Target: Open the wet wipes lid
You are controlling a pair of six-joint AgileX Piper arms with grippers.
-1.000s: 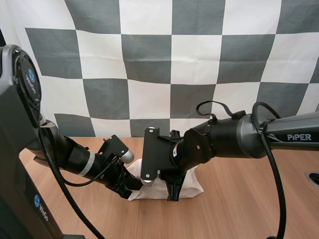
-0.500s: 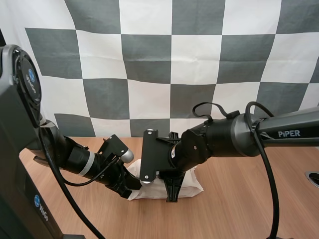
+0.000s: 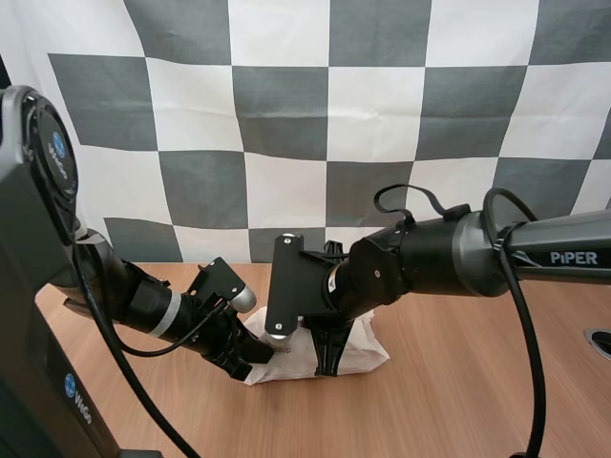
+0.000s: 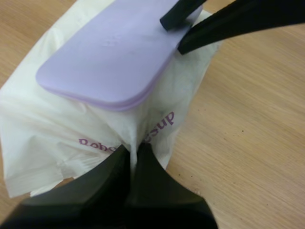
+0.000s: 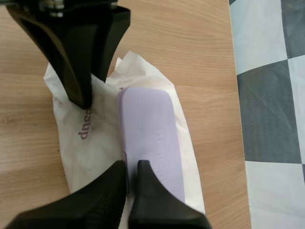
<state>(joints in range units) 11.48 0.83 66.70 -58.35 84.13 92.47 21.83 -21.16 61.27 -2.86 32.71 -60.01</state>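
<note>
Black two-finger left gripper (image 3: 260,353) (image 4: 133,149) set low, arm slanting down to the light wooden table (image 3: 458,401) from the left. Tips drawn together on a raised fold of wrapper, just under the purple lettering of a white, soft, crinkled pack of wet wipes (image 3: 358,351) (image 4: 47,138) (image 5: 90,148).

Right gripper (image 3: 325,361) (image 5: 132,167) dropped steeply from above, wrist bent down, arm crossing in from the right. Tips almost together, nipping the edge of a lilac flat plastic lid with rounded corners (image 4: 109,52) (image 5: 150,138), at the end away from the left gripper (image 5: 88,93).

Pack lying flat on the table between both grippers, lid on its top face, wrapper rumpled around it.

Pale wood grain on the table (image 4: 248,119) (image 5: 167,38), running crosswise to the pack.
</note>
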